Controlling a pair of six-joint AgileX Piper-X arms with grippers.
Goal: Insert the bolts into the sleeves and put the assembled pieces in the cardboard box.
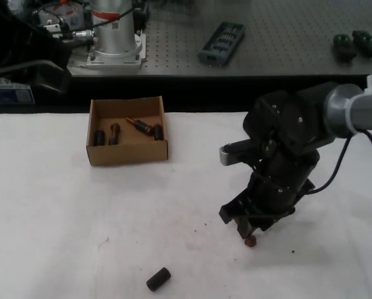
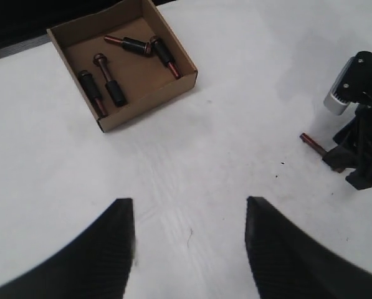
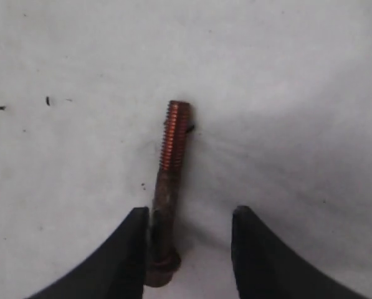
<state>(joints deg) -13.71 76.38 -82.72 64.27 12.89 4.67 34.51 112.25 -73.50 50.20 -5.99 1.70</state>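
Straddling bolt lying on desk: right gripper, fingers narrowly apart. Left gripper fingers wide, holding nothing.

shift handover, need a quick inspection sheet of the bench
surface: white cloth, creased
job's things: cardboard box holding four assembled pieces; bolt on cloth inside right gripper; sleeve lying loose, apart from both grippers
clutter: dark specks on cloth
grippers: right gripper open, straddling the bolt; left gripper open above bare cloth
cables: black cable along right arm
surroundings: perforated metal table behind, with slotted tray and green parts
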